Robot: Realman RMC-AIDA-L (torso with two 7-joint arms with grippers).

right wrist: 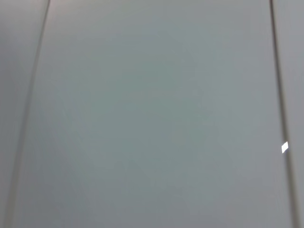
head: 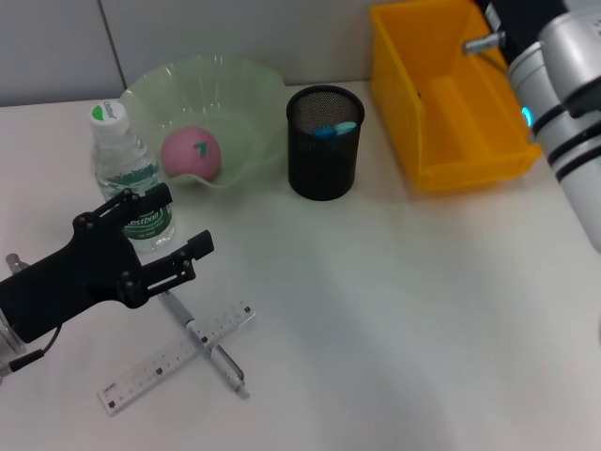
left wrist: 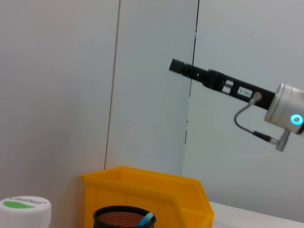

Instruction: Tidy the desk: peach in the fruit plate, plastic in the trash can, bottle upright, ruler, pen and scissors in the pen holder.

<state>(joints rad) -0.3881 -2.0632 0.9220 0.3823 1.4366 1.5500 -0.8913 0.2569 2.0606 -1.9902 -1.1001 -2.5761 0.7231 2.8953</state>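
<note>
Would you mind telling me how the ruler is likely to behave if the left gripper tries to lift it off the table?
The ruler looks thin and flat on the table, so probably hard to pinch from above. It lies crossed with the pen, which may shift or roll. It seems light.

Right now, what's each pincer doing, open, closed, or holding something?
Left pincer: open, holding nothing, above the pen.
Right pincer: raised, holding nothing; open or closed, cannot tell.

A white tabletop (head: 394, 310) carries an upright water bottle (head: 130, 183) at the left, a pale green fruit plate (head: 246, 103) behind it, a black mesh pen holder (head: 323, 150) beside that, and a yellow bin (head: 441, 103) at the back right. Near the front left, a pen (head: 208, 349) lies crossed with a clear ruler (head: 150, 371).
</note>
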